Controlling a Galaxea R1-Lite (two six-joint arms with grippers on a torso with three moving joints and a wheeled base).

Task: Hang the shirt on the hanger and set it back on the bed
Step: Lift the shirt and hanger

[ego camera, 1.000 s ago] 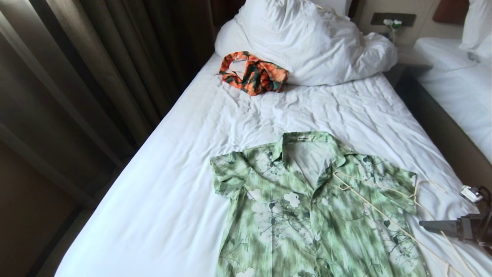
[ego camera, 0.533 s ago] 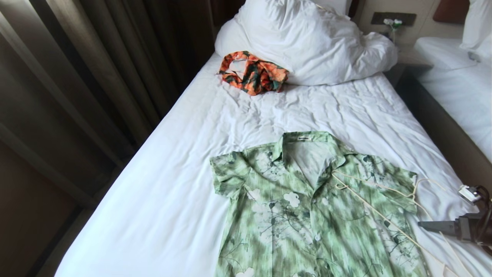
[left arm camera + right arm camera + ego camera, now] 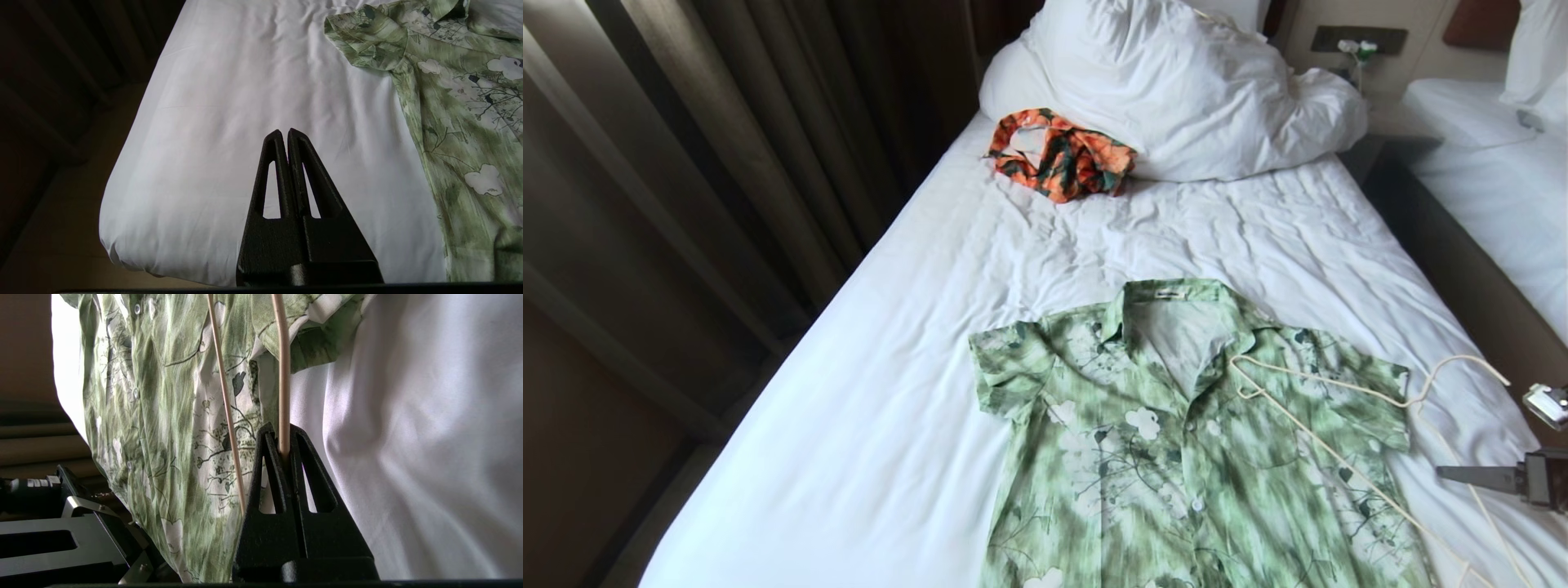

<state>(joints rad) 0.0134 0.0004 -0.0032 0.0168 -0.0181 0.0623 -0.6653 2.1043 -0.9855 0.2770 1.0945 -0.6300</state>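
Note:
The green flowered shirt (image 3: 1176,457) lies flat and collar-up on the white bed (image 3: 890,367). The cream hanger (image 3: 1463,358) lies across the shirt's right shoulder, its hook raised off the sheet beside the sleeve. At the bed's right edge my right gripper (image 3: 1441,470) is shut on the hanger; the right wrist view shows the jaws of this gripper (image 3: 282,433) pinching one hanger bar (image 3: 282,375), with the shirt (image 3: 163,416) behind. My left gripper (image 3: 284,131) hangs shut and empty over bare sheet near the shirt's left sleeve (image 3: 367,41); it is out of the head view.
An orange-and-dark-green garment (image 3: 1062,155) lies bunched against the big white pillow (image 3: 1176,90) at the head of the bed. Dark curtains (image 3: 727,163) run along the left side. A dark gap (image 3: 1445,245) separates this bed from a second white bed (image 3: 1503,188).
My right gripper went from open to shut on the hanger's bar and drew back slightly to the right. The hanger's hook end has lifted off the sheet. The shirt has not moved.

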